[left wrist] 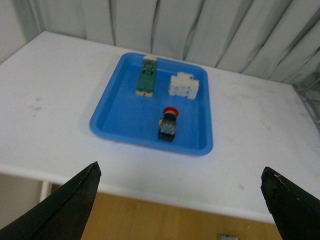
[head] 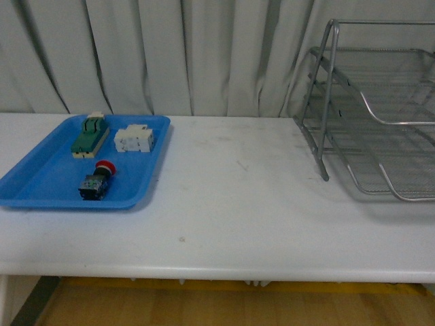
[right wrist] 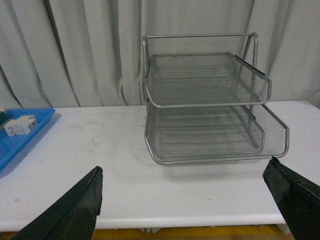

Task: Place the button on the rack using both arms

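The button, red cap on a black body, lies on its side near the front of a flat blue tray at the table's left. At the right stands the silver wire-mesh rack, its tiers bare. Neither arm shows in the front view. My left gripper hangs open over the table's front edge, well short of the tray. Over the same front edge, my right gripper is open too, facing the rack with nothing between its fingers.
In the blue tray, behind the button, lie a green-and-cream switch block and a white terminal block. The white table ends at a grey curtain behind. A wooden floor shows below the front edge.
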